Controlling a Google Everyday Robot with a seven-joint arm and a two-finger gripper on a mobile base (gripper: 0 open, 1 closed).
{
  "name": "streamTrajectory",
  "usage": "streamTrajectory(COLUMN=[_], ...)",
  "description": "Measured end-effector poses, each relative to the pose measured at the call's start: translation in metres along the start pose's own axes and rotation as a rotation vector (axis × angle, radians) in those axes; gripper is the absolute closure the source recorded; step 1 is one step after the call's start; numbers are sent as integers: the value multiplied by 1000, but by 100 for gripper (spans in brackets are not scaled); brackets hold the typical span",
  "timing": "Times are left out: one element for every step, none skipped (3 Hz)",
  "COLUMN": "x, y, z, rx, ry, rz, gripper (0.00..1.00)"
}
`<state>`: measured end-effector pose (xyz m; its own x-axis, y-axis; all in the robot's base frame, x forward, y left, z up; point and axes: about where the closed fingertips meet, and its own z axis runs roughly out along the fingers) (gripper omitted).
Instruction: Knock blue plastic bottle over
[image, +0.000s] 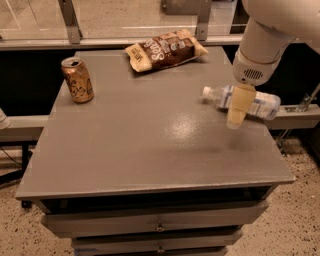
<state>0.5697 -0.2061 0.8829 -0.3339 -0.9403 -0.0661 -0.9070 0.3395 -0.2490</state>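
Note:
The blue plastic bottle (260, 102) lies on its side at the right edge of the grey table (150, 145). Its white cap (206, 92) points left and its base hangs past the table's right edge. My gripper (235, 117) hangs from the white arm (265, 45) straight in front of the bottle's middle, its beige finger pointing down a little above the tabletop. It holds nothing that I can see.
A gold-brown drink can (77, 80) stands upright at the back left. A brown snack bag (165, 50) lies at the back centre. A metal rail and window frame run behind the table. Drawers sit below the tabletop.

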Motion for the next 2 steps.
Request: streamTrajectory(x=[19, 46], y=[1, 3], z=[-27, -68], rx=[-34, -56], ry=[-110, -255], rz=[61, 113], gripper=[0, 0])
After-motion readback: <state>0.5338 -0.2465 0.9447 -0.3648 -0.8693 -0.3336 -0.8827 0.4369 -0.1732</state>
